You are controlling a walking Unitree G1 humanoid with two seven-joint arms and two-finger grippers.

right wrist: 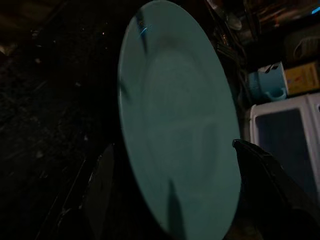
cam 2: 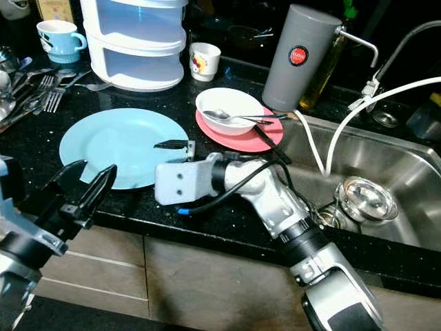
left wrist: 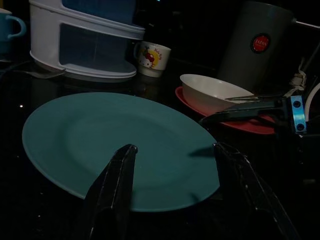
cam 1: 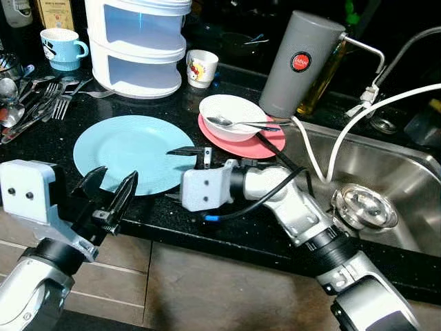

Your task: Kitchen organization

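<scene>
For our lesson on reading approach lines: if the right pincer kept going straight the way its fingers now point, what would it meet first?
Most likely the light blue plate: the open right pincer points across its near-right rim, though its height above the rim is unclear.

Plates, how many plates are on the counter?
2. A light blue plate lies flat on the black counter before both grippers. A red plate sits to its right near the sink, under a white bowl. More could be hidden inside the white stacked container.

Head views bright, sharp; wrist views dim, perhaps underexposed.
</scene>
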